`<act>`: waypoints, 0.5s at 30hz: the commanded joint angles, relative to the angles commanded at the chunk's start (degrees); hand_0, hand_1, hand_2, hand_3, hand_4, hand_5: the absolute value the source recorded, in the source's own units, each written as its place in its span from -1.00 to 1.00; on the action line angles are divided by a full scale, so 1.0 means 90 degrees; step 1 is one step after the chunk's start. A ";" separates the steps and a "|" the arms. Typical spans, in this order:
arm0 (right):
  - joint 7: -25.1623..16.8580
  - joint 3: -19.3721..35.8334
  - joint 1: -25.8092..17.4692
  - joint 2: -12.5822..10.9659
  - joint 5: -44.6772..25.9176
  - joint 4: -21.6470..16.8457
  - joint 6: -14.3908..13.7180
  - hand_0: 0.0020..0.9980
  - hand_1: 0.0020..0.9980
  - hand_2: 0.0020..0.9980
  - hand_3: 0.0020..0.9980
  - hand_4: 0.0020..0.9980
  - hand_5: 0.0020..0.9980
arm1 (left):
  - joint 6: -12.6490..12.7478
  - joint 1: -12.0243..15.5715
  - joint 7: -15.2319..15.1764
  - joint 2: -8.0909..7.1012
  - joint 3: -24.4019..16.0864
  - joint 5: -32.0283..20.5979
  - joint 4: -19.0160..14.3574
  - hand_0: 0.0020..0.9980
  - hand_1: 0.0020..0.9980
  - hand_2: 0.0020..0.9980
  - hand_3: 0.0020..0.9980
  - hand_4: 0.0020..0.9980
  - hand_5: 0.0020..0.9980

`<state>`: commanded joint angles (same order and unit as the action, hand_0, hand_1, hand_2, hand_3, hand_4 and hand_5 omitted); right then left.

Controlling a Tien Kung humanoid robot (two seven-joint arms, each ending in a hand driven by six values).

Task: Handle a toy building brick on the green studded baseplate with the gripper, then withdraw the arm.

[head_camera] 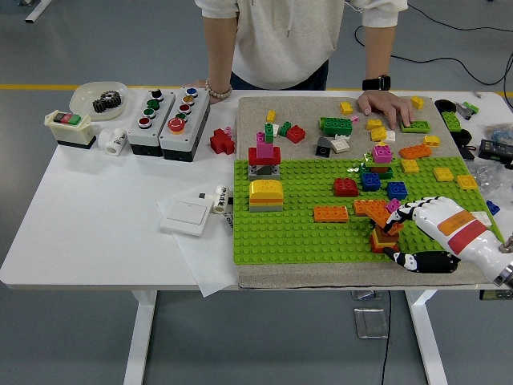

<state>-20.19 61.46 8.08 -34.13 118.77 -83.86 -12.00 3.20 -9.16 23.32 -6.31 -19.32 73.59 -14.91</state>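
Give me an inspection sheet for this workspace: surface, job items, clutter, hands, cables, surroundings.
Surface: white table; beige cloth under the green baseplate.
Job's things: orange brick tilted in the right hand's fingers, over a small stack at the baseplate's near right.
Clutter: loose bricks on the cloth; button boxes, gear in a dish, white switch plate.
Hands: right hand half open, fingertips on the orange brick; left hand not in view.
Cables: black cables on the floor, top right.
Surroundings: a person at the far side, one hand flat on the cloth.

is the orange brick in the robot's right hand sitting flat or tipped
Tipped: the orange toy brick sits askew between the right hand's fingers, unlike flat neighbours.
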 joint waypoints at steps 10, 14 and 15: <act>-0.0011 0.0052 -0.0027 -0.0016 -0.0004 -0.0022 0.0001 0.09 0.05 0.17 0.09 0.45 -0.11 | -0.0006 -0.0015 -0.0008 -0.0002 0.0003 -0.0005 -0.0001 -0.15 -0.05 0.00 0.19 0.23 0.54; -0.0016 0.0055 -0.0044 -0.0019 -0.0003 -0.0037 0.0014 0.09 0.05 0.17 0.09 0.45 -0.11 | -0.0005 -0.0018 -0.0009 -0.0001 0.0001 -0.0006 -0.0001 -0.15 -0.05 0.00 0.19 0.23 0.54; -0.0017 0.0052 -0.0047 -0.0020 -0.0003 -0.0043 0.0018 0.09 0.05 0.17 0.09 0.45 -0.11 | -0.0005 -0.0019 -0.0009 -0.0001 0.0000 -0.0002 -0.0001 -0.15 -0.05 0.00 0.19 0.23 0.54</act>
<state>-20.35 61.93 7.65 -34.30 118.74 -84.24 -11.84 3.15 -9.33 23.24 -6.32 -19.32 73.57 -14.91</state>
